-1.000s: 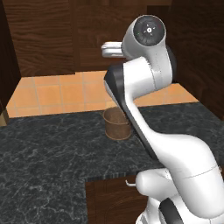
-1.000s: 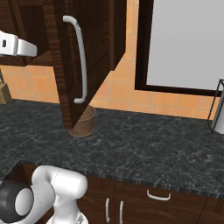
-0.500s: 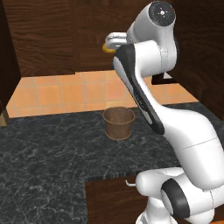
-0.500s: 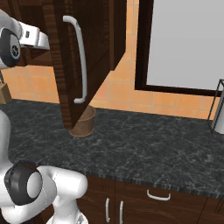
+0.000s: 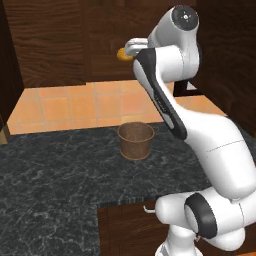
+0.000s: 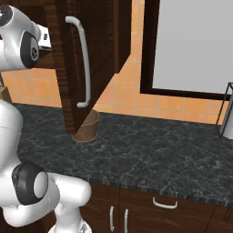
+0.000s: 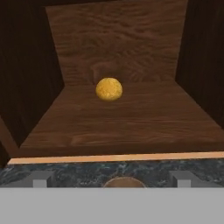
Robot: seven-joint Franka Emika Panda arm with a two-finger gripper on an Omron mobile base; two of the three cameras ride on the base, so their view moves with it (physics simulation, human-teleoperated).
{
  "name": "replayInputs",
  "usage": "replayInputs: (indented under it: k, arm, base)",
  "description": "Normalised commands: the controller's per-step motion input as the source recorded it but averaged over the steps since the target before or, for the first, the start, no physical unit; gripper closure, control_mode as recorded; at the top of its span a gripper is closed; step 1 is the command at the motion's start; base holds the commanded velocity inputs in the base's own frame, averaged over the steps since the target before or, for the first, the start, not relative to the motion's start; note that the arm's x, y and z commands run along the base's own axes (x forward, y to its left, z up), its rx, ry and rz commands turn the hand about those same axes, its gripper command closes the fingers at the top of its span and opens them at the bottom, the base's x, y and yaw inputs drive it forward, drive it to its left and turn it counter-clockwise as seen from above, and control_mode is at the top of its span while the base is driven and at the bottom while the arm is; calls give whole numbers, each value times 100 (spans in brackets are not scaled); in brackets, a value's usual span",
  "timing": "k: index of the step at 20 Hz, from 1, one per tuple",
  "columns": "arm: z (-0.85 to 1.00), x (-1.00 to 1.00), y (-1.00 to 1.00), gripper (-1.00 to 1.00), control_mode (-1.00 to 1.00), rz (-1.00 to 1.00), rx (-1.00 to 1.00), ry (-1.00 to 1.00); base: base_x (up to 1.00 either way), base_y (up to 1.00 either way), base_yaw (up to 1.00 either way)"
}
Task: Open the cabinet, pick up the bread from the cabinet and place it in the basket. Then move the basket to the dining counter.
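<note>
1. Hand view: the fingers (image 7: 112,183) stand spread to their full width with nothing between them, aimed at the bread (image 7: 109,89), which sits alone on the shelf (image 7: 131,122) inside the open cabinet, well ahead.
2. Left base view: the hand reaches up into the cabinet (image 5: 55,45) near the bread (image 5: 121,53); the basket (image 5: 135,140) waits on the black granite bench (image 5: 55,170) below.
3. Right base view: the cabinet door (image 6: 93,54) hangs open, its bar handle (image 6: 83,63) in front of the basket (image 6: 87,127).
4. Step in hand: approaching the bread. Next, I judge, push forward until both fingers straddle it, then close.
</note>
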Motion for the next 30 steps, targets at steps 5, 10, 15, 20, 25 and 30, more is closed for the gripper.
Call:
replayInputs:
  k: [5,10,15,20,25,30]
  arm:
    - [-25,59,0,-100,-100,0,0,2]
    - [-9,59,0,-100,-100,0,0,1]
    - [-1,58,0,-100,-100,0,0,5]
    - [-9,52,0,-100,-100,0,0,6]
    - [-4,40,0,-100,-100,0,0,2]
    - [-11,41,0,-100,-100,0,0,0]
  base:
    - [0,0,0]
    - [0,0,0]
    - [0,0,0]
    - [0,0,0]
    - [0,0,0]
    - [0,0,0]
